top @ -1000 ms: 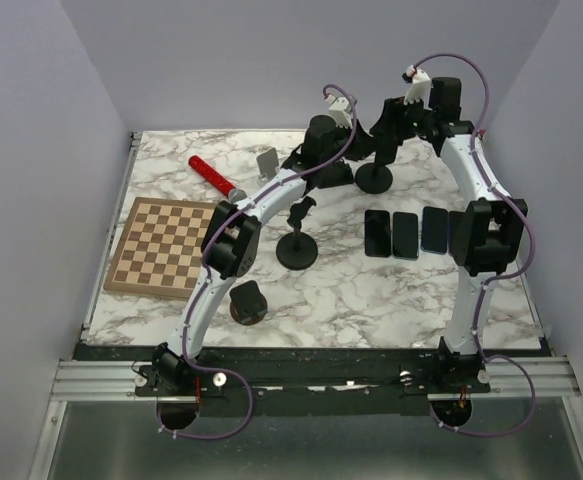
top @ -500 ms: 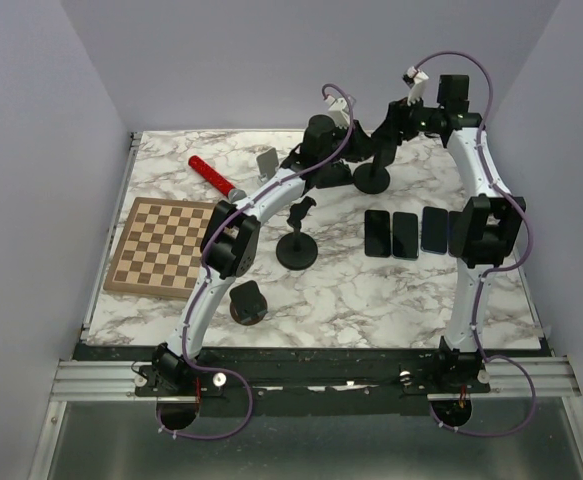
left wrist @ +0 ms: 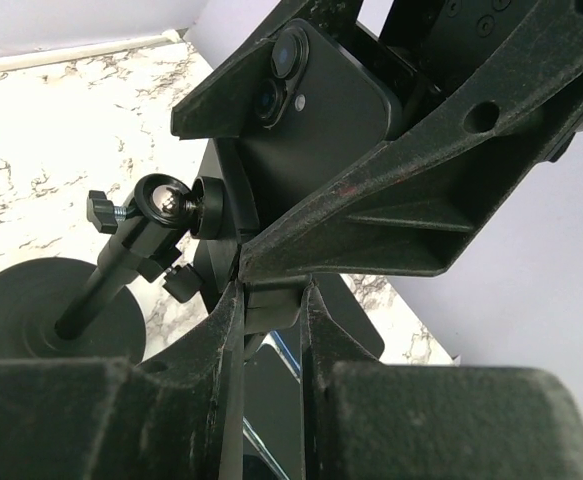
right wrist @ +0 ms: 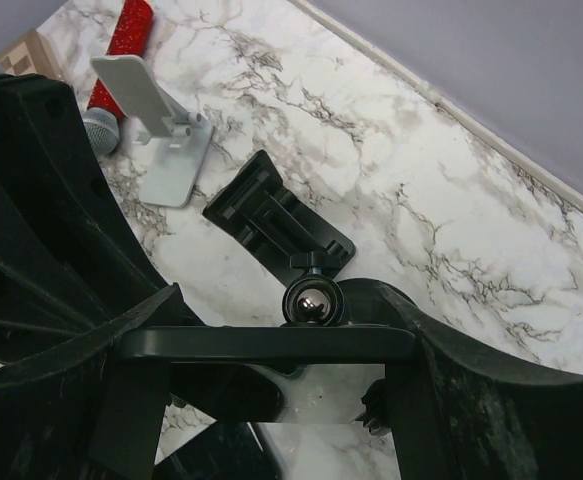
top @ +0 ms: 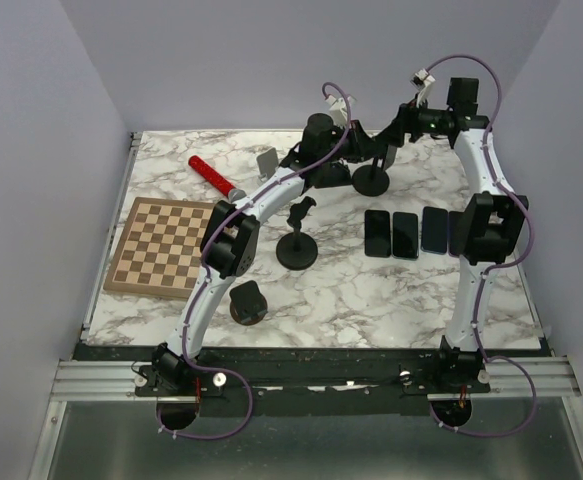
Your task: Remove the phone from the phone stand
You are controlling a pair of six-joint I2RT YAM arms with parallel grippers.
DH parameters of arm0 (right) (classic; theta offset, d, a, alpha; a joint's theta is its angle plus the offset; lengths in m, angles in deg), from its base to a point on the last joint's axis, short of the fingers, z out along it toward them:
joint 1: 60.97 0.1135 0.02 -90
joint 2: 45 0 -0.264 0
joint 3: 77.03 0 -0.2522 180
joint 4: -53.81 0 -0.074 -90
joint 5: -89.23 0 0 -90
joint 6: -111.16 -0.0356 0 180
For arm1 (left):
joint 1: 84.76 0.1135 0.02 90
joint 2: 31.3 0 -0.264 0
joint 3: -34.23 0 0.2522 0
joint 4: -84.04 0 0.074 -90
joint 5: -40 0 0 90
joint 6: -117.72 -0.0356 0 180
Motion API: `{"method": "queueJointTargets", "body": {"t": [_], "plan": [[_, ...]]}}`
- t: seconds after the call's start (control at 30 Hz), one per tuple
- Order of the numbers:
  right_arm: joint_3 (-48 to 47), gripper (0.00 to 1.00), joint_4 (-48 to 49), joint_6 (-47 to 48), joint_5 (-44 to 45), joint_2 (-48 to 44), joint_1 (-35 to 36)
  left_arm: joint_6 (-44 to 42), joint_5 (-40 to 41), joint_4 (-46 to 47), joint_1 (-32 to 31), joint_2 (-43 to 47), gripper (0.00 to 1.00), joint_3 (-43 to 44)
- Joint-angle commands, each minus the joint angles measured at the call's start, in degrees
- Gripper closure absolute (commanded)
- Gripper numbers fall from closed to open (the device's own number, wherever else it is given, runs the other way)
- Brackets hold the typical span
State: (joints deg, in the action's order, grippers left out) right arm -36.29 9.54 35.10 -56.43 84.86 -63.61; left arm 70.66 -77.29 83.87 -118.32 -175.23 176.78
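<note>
The black phone (left wrist: pixel 321 110) shows its back and camera lenses in the left wrist view. It sits at the head of the phone stand (top: pixel 373 178), a round-based post at the back middle of the table. My right gripper (right wrist: pixel 271 345) is shut on the phone's two edges, and the phone's edge (right wrist: pixel 221 345) spans its fingers. The stand's ball joint (right wrist: pixel 314 300) is just behind. My left gripper (left wrist: pixel 271 290) is shut on the lower clamp of the stand's holder, beside the joint (left wrist: pixel 166 200). Both grippers meet above the stand in the top view, left (top: pixel 354 150) and right (top: pixel 391 138).
Four phones (top: pixel 405 235) lie flat side by side, right of centre. A second black stand (top: pixel 296 250) and a black lump (top: pixel 248 300) stand in the middle. A chessboard (top: pixel 161 248), a red microphone (top: pixel 216 177), a white stand (right wrist: pixel 156 130) and a flat black mount (right wrist: pixel 276 215) lie left and back.
My right arm's wrist has swung right and back while its fingers stay on the phone. My left arm has barely moved.
</note>
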Motion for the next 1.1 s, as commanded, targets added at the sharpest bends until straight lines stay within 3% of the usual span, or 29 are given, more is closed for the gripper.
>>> {"method": "queueJointTargets", "body": {"t": [0.0,0.1,0.33,0.5,0.67,1.07], "plan": [[-2.90,0.99,-4.94,-4.09,-7.32,2.30,-0.46,4.75,3.68,-9.58,1.90,-2.15,1.00,0.28],[-9.33,0.99,-11.91,-0.96,-6.84,4.43,-0.51,5.51,5.83,-12.21,2.27,-1.96,1.00,0.23],[-2.76,0.99,-5.21,-5.36,-2.81,-0.35,-0.61,4.26,7.25,-13.01,1.76,-1.53,1.00,0.66],[-4.56,0.99,-5.83,-7.60,-7.47,-0.20,-1.29,5.25,10.69,-17.56,2.26,-1.18,1.00,0.86],[-10.30,0.99,-14.03,-4.72,-11.07,1.44,-2.16,7.58,12.39,-20.75,2.97,-1.64,1.00,1.38],[-2.81,1.00,-2.41,-13.40,-13.64,-2.18,-3.61,8.16,12.77,-22.91,3.17,-2.84,1.00,3.63]]}}
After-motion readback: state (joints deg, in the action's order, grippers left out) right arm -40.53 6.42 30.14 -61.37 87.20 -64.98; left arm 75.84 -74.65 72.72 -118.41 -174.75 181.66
